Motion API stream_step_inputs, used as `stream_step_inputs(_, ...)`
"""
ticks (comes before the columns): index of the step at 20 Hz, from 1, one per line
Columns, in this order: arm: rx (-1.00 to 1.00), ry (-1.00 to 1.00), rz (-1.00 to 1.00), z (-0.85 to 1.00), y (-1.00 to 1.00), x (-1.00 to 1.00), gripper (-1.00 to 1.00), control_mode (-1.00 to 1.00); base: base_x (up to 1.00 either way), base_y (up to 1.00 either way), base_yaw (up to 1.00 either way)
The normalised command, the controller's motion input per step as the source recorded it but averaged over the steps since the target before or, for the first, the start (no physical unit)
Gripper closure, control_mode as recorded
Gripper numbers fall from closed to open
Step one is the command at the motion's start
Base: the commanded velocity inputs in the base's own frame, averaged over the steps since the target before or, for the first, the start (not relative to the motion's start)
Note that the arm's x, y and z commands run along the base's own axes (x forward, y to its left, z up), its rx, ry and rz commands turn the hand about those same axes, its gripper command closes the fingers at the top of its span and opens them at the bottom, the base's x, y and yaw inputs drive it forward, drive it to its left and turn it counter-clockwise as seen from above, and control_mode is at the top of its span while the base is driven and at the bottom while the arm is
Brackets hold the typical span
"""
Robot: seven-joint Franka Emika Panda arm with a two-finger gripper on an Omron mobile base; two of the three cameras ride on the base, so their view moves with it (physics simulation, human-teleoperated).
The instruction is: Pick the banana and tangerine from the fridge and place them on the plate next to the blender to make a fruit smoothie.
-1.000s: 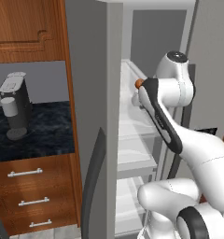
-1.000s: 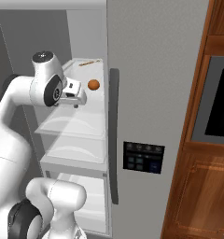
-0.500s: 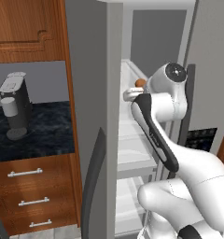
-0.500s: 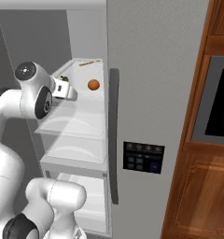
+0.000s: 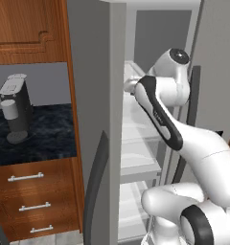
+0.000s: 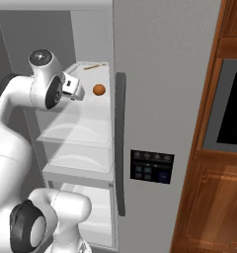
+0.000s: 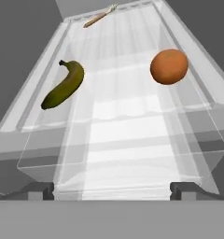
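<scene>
unlabelled banana [image 7: 63, 84] and tangerine [image 7: 169, 66] lie apart beyond the spread claw [image 7: 112, 189].

**No readable text**

No words, brand names, numbers or signs can be read on anything. The control panel [image 6: 151, 166] on the fridge [image 6: 165, 99] door, below the middle of the door and just right of its handle, carries small pale button squares, but they are too small to make out as letters or digits.
</scene>
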Motion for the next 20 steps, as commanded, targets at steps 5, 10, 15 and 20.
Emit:
stream_step_inputs(5, -0.03, 0.01, 0.0, -0.08, 0.1, 0.0, -1.0, -1.0, 0.0, 0.0, 0.0)
stream_step_inputs(10, 0.0, 0.0, 0.01, -0.18, 0.42, 0.03, -1.0, -1.0, 0.0, 0.0, 0.0)
stream_step_inputs(15, 0.0, 0.0, 0.0, -0.14, 0.41, 0.16, -1.0, -1.0, 0.0, 0.0, 0.0)
stream_step_inputs(20, 0.0, 0.02, 0.0, 0.0, 0.26, 0.24, -1.0, -1.0, 0.0, 0.0, 0.0)
